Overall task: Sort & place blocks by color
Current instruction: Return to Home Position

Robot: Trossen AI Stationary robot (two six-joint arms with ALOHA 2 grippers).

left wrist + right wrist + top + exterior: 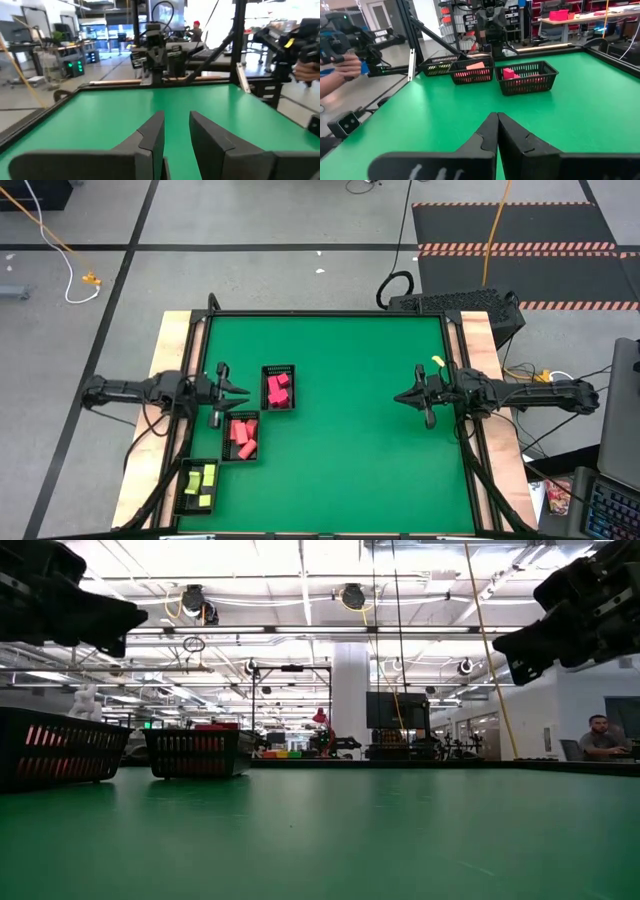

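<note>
— On the green table (pixel 350 430), is anything left loose?
— Nothing that I can see from above. The magenta-red blocks (pixel 278 388) lie in the top tray (pixel 279 367), the salmon pink blocks (pixel 243 435) in the middle tray (pixel 225 438) and the yellow blocks (pixel 205 477) in the bottom tray (pixel 180 490), all three trays on my left side. I judge the sorting done; only drawing both arms back to rest is left.
— And your hands?
— My left gripper (pixel 243 393) hangs just beside the top tray, fingers apart with nothing between them. My right gripper (pixel 400 397) is well apart on the opposite side, fingers pressed together and empty.
— What can't you make out?
— The count in each tray: the blocks overlap, and at table height the mesh walls hide most of them. Only two trays show there, one cut off at the edge of view. Beyond the table a person's hand (pixel 345 67) holds something dark that I can't identify
</note>
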